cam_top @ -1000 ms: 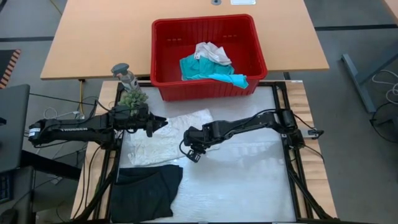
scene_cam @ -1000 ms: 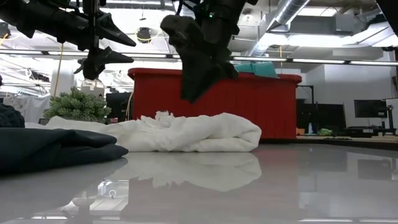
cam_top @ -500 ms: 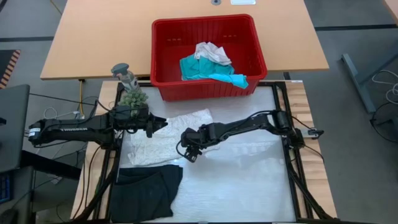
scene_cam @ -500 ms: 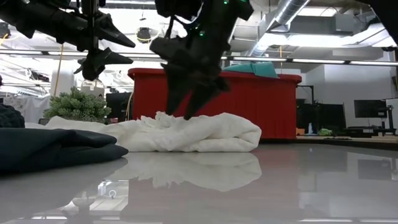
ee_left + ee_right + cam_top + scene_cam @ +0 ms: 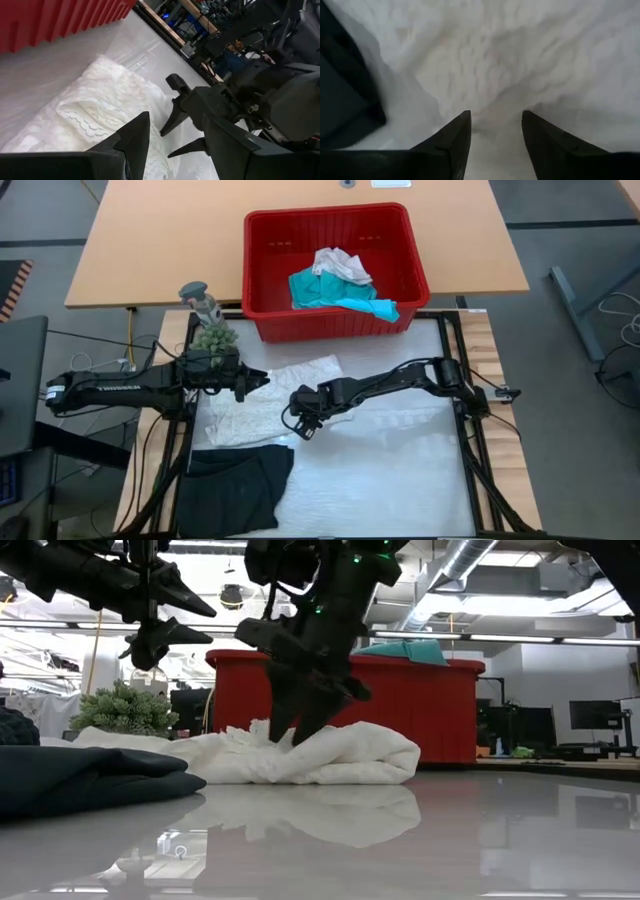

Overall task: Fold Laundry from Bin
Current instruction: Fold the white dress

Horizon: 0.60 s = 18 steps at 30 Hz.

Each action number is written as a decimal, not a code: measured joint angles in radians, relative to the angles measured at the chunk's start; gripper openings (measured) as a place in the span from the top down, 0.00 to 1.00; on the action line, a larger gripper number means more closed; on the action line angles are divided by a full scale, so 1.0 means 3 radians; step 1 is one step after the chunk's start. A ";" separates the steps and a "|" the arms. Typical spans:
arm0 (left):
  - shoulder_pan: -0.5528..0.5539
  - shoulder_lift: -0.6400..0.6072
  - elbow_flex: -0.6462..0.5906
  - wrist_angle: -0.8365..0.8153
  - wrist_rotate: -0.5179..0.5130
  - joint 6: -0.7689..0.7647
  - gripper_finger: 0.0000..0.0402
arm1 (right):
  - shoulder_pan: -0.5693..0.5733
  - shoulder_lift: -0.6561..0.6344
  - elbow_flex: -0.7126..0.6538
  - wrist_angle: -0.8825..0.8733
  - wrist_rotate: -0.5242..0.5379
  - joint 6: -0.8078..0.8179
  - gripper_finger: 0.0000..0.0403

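— White lace (image 5: 262, 402), right under the right claw (image 5: 297, 423): its tips touch down on the near edge of that cloth, fingers parted, nothing pinched yet.

— And the left claw (image 5: 258, 379)?

— It hovers above the cloth's far side, fingers apart, holding nothing. The bin (image 5: 335, 322) sits beyond both claws, teal (image 5: 335, 292) and another white piece (image 5: 342, 264) inside. The black garment (image 5: 236, 485) lies on the bench (image 5: 400, 470) just beside the right claw.

— How should the pinch go?

— I'd say press low, take a single layer at the edge, close firmly before lifting. Grab too deep and the whole bundle likely drags. Keep clear of the black one.
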 joint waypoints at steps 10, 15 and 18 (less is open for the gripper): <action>0.0000 0.0001 0.0000 -0.0018 0.0006 -0.0001 0.57 | -0.0004 0.0124 0.0003 0.0012 -0.0084 0.0101 0.85; 0.0000 0.0001 0.0000 -0.0017 0.0007 -0.0001 0.57 | -0.0010 0.0117 0.0150 -0.0055 -0.0041 0.0098 0.95; 0.0000 0.0000 0.0000 -0.0016 0.0007 -0.0001 0.57 | -0.0042 0.0102 0.0342 -0.0147 0.0011 0.0043 0.96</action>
